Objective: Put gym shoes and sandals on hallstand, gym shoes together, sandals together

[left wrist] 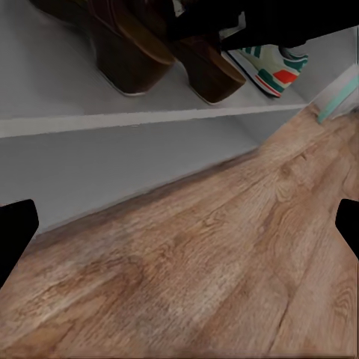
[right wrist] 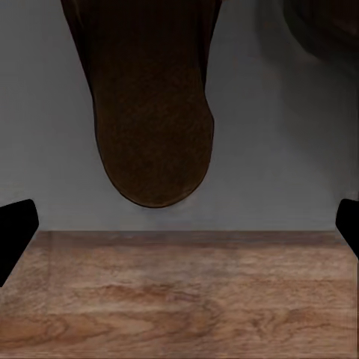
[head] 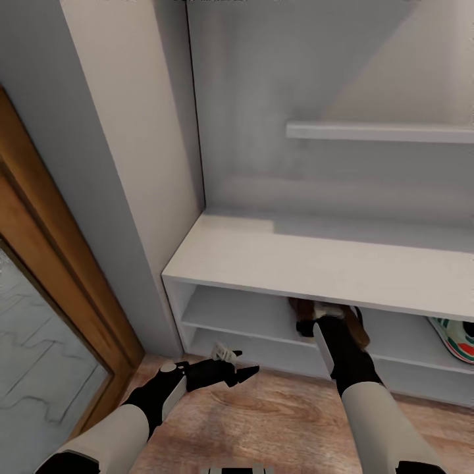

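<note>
Your hallstand (head: 276, 263) holds both sandals (left wrist: 161, 56) side by side on a low shelf, one gym shoe (head: 454, 339) farther right. Right gripper (head: 316, 329) reaches in there; left gripper (head: 240, 370) hovers over the corridor floor (left wrist: 224, 269). Both grippers' fingers are spread, holding nothing.

Inside the pale grey-white hallstand (head: 276, 263), on a shelf beneath its bench top, two dark brown sandals (left wrist: 161, 56) lie side by side, and a cream sneaker (head: 454, 337) with green stripes and red accents lies further along, above the wood-plank floor (left wrist: 224, 277).
</note>
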Controlling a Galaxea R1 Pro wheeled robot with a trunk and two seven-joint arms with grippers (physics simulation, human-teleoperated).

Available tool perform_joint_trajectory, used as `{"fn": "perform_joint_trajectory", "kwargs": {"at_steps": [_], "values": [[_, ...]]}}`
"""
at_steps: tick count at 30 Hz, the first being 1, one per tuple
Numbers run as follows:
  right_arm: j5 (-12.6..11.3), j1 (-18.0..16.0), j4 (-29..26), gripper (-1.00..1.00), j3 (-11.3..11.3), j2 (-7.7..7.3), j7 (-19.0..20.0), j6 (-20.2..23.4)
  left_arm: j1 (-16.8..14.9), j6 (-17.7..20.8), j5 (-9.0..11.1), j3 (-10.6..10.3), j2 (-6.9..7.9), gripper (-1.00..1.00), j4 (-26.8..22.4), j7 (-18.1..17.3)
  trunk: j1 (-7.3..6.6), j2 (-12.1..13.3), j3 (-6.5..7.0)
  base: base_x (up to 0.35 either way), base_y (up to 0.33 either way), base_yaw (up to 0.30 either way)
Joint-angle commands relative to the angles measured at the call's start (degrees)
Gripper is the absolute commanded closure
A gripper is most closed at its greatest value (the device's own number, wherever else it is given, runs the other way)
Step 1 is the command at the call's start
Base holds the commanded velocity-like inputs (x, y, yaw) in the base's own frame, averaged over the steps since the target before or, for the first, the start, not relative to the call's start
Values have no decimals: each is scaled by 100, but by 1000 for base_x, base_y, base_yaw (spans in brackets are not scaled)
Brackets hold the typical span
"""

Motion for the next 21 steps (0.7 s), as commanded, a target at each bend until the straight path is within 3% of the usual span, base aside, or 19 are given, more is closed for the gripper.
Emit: {"fn": "perform_joint_trajectory", "kwargs": {"at_steps": [1, 21], "values": [[21, -3, -6, -100, -15, 6, 1, 27, -5, -40, 44, -49, 5, -100, 6, 6, -4, -2, -5, -256, 0, 0], [21, -3, -13, -100, -15, 6, 5, 27, -5, -40, 49, -51, 2, -100, 6, 6, -4, -2, -5, -330, 0, 0]]}}
